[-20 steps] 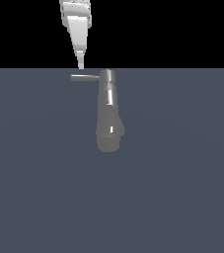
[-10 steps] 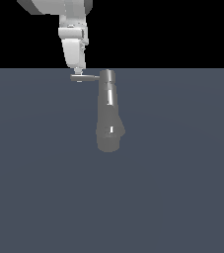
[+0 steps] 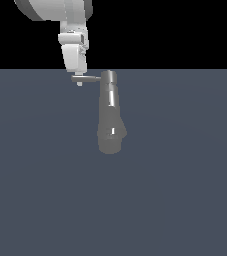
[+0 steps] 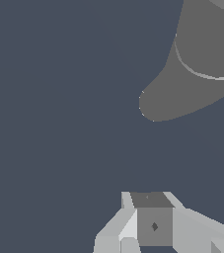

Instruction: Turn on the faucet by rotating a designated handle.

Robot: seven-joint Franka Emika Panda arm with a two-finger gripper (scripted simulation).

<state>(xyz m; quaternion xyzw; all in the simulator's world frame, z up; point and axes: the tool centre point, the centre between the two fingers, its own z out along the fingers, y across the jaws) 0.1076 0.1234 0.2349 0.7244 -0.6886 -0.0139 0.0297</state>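
The faucet [image 3: 111, 117] is a grey metal column with a narrow capped top and a thick base, standing on the dark floor. Its handle [image 3: 91, 78], a thin flat bar, sticks out from the top cap toward the exterior view's left. My white gripper [image 3: 79, 81] comes down from above onto the bar's free end. Its fingers look pressed together, with the tip just below the bar. In the wrist view the fingertips [image 4: 154, 217] form one closed block, and part of the faucet [image 4: 197, 54] fills the corner beyond them. I cannot make out the handle in the wrist view.
The flat dark blue-grey floor [image 3: 45, 190] spreads all around the faucet, under a black background. The arm's thick white link [image 3: 55, 7] hangs above the handle's end.
The arm has come down and drifted slightly toward the exterior view's left. The gripper tip went from above the handle to level with its free end. The handle's angle looks unchanged.
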